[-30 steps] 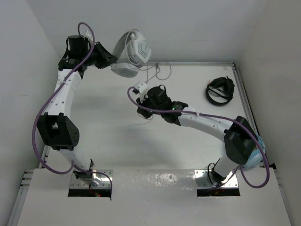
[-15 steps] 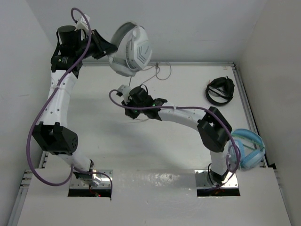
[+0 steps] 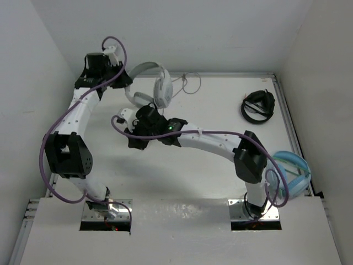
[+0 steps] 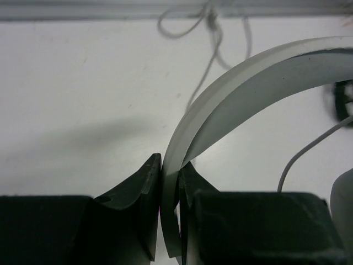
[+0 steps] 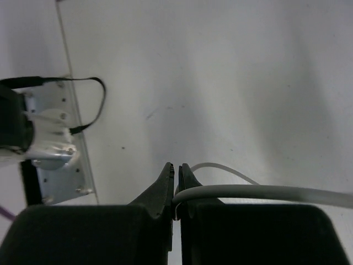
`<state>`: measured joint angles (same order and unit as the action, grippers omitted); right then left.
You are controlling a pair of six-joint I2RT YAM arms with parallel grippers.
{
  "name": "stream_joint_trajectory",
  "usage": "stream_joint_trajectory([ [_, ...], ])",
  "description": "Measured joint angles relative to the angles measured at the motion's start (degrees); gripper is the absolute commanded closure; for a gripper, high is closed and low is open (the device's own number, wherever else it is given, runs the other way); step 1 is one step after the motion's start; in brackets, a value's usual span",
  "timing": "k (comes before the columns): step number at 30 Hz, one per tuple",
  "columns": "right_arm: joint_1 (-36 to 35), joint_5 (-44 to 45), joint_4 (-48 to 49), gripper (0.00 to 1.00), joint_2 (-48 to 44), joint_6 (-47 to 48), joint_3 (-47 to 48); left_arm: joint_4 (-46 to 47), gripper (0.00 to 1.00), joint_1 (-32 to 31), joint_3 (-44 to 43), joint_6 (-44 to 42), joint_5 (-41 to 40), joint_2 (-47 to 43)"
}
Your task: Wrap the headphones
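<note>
The left gripper clamps the headphones by the headband; their cable loops beyond.

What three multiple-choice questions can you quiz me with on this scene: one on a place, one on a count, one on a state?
1. Where do the black headphones lie?
A) far right of the table
B) near left corner
C) middle of the table

2. How many headphones show from above?
A) two
B) three
C) four

3. What does the right pincer hold?
A) nothing, it is open
B) a headband
C) the thin cable

Answers:
1 A: the black pair sits by the far right edge.
2 B: white headphones, black headphones and light blue headphones.
3 C: the right wrist view shows its fingers shut on the cable.
</note>
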<state>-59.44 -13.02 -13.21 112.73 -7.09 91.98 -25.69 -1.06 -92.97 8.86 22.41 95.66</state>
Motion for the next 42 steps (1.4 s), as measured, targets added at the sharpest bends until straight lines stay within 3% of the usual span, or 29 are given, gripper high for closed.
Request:
stream_joint_trajectory([
  [6,-0.3,-1.4,-1.7,1.0,-9.9,-6.8,0.1,-1.2,1.0,-2.0,10.6,-13.2,-11.4,-0.9],
  [11,0.3,6.4,-7.9,1.0,-16.9,-13.9,0.2,0.4,1.0,-3.5,16.2,-25.2,-18.9,-6.3],
  [16,2.1,15.2,-16.1,1.0,-17.6,-17.9,0.6,3.3,1.0,-6.0,18.0,-34.5,-22.3,-11.6],
  [21,3.9,20.7,-22.4,1.0,-18.0,-17.4,-0.2,3.4,1.0,-7.0,17.0,-33.2,-25.4,-11.2],
  [24,3.9,22.0,-21.2,1.0,-22.2,-16.7,-7.3,-1.2,1.0,-5.9,11.1,-28.8,-24.9,-7.8],
  [25,3.8,22.3,-20.9,0.96,-24.4,-16.4,-10.5,-2.5,1.0,-5.6,9.1,-26.9,-24.5,-7.0],
  [26,3.8,22.4,-20.7,0.58,-26.6,-16.2,-13.4,-3.2,1.0,-5.5,7.6,-25.1,-24.2,-6.5],
  [29,3.8,23.0,-17.4,0.1,-35.0,-15.3,-24.0,-6.0,1.0,-4.9,3.6,-20.4,-23.1,-6.6],
  [30,3.8,23.1,-16.5,0.01,-37.4,-15.2,-26.7,-6.8,1.0,-4.9,2.2,-19.3,-22.8,-6.6],
  [35,4.0,25.8,-12.1,0.01,-43.4,-12.3,-32.1,-9.1,1.0,-5.0,-0.6,-15.5,-21.7,-7.2],
  [38,4.5,28.2,-8.9,0.75,-43.5,-9.5,-30.1,-11.3,1.0,-5.0,-0.6,-14.3,-21.7,-7.5],
  [39,4.6,29.1,-8.4,0.84,-42.7,-8.8,-27.9,-12.0,1.0,-5.1,-0.6,-14.0,-21.7,-7.5],
  [40,4.6,29.8,-7.5,0.52,-41.8,-8.3,-25.8,-12.8,1.0,-5.3,-0.6,-13.5,-21.6,-7.5],
  [41,4.7,30.7,-6.1,0.31,-40.7,-8.5,-23.3,-13.4,1.0,-5.3,-0.6,-12.9,-21.5,-7.5],
  [42,5.0,31.6,-5.1,0.23,-39.5,-8.2,-20.7,-14.1,1.0,-5.3,-0.6,-12.3,-21.2,-7.5],
])
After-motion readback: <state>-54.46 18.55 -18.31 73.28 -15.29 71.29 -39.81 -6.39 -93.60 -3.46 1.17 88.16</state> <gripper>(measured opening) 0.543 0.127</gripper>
